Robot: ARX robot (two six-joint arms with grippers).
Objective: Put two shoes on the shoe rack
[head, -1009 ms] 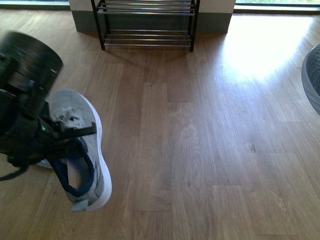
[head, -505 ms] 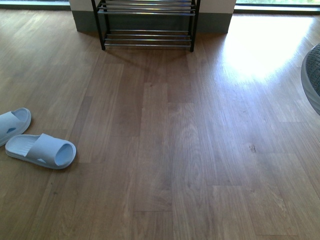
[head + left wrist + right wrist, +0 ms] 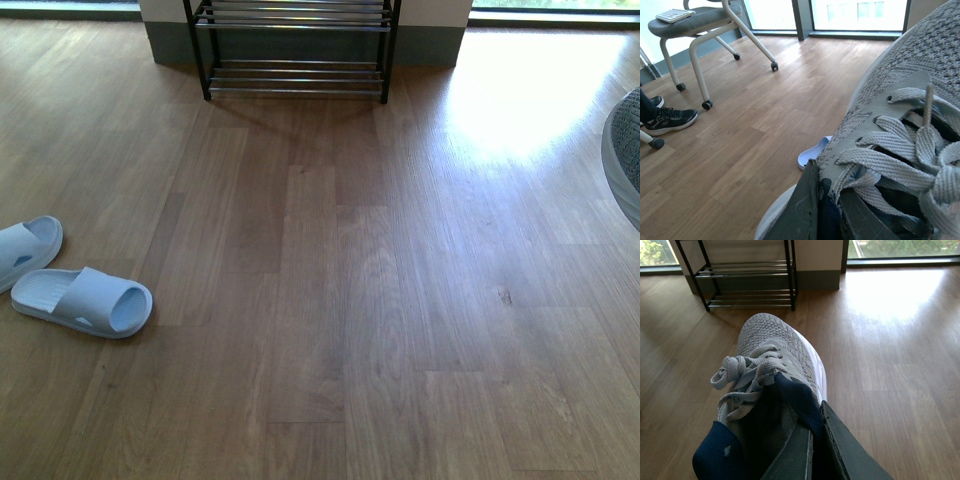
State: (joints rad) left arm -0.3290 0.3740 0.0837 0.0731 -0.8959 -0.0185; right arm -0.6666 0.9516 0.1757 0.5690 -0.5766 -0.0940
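Wood-plank floor (image 3: 330, 300), warm brown and matt, with a bright sun patch near the windows, runs through all three views.

Sneaker A (image 3: 900, 125) has a grey knit upper, flat woven laces through a smooth grey eyelet panel, and a pale sole edge. It fills most of the left wrist view. The left gripper (image 3: 826, 192) is closed narrow on its collar, with a dark finger on either side of the navy lining just behind the laces.

Sneaker B (image 3: 772, 360) has the same knit, a rounded toe, a white sole rim and knotted laces. The right gripper (image 3: 815, 426) pinches its navy heel collar, jaws nearly together with the fabric between them. The toe points toward the shoe rack (image 3: 747, 280), well apart from it.

The rack has black metal uprights and shiny chrome rods in tiers, and stands against a grey skirting. In the front view it (image 3: 295, 50) sits at the far end of the floor.

Near slide (image 3: 85, 300) and far slide (image 3: 25, 248) are pale-blue moulded rubber with rounded edges. They lie close together on the planks at the left, well apart from the rack. One slide (image 3: 812, 152) also shows just past sneaker A. A grey knit shape (image 3: 625, 150) is cut off by the right edge; we cannot tell what it is.

Farther out are a chair (image 3: 705, 20) with white tube legs on castors, a keyboard (image 3: 674, 15) on its grey seat, and black trainers (image 3: 670, 120) beside it.

One second ago the left arm and sneaker A covered the left of the front view and hid the slides. Both had gone half a second ago, and the view is unchanged since.
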